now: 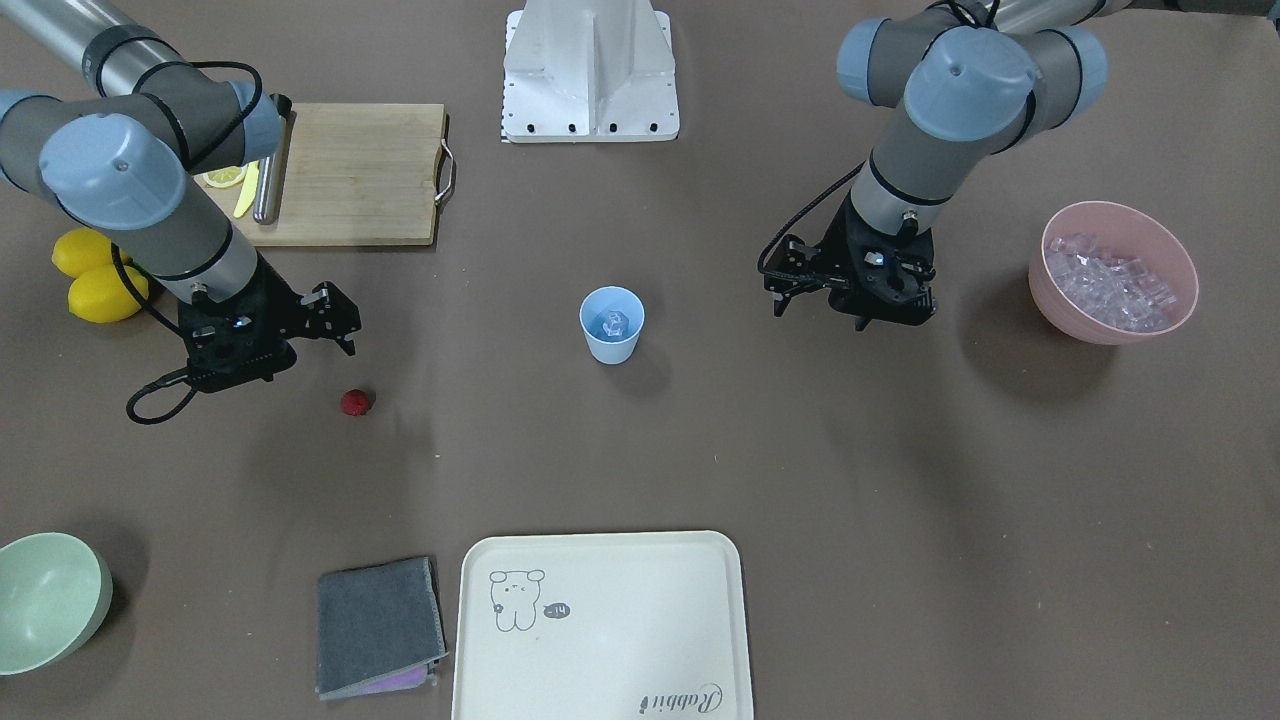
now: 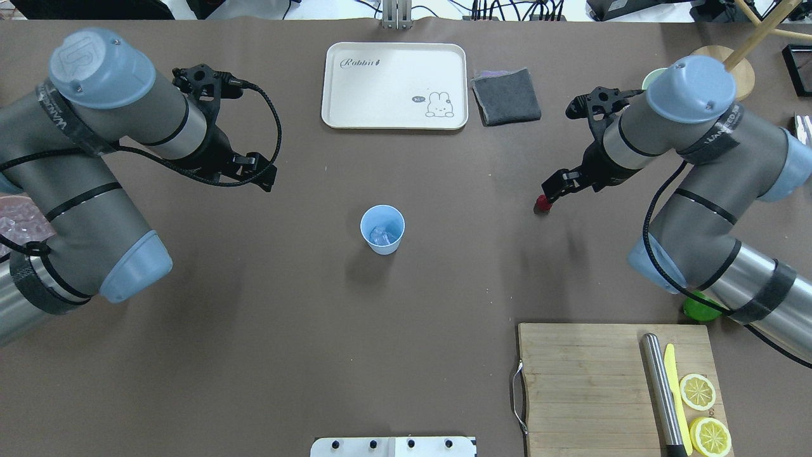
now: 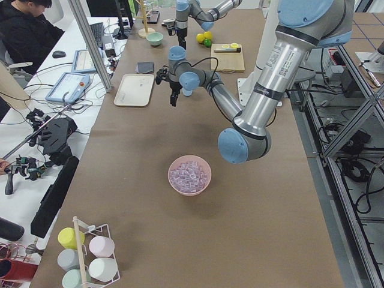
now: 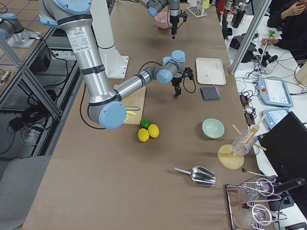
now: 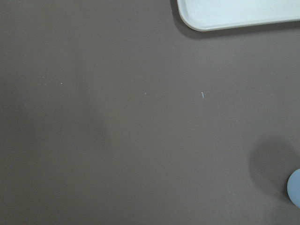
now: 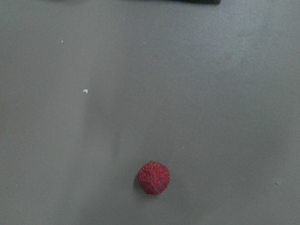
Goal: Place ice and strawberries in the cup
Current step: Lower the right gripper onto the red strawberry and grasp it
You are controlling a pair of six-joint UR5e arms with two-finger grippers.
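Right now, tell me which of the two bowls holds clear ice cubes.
The pink plastic bowl: it is heaped with clear ice cubes, while the pale green bowl at the table's other end sits empty.

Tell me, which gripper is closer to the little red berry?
The right gripper. It hovers close by the strawberry, not touching it. The left gripper is far off, on the other side of the cup.
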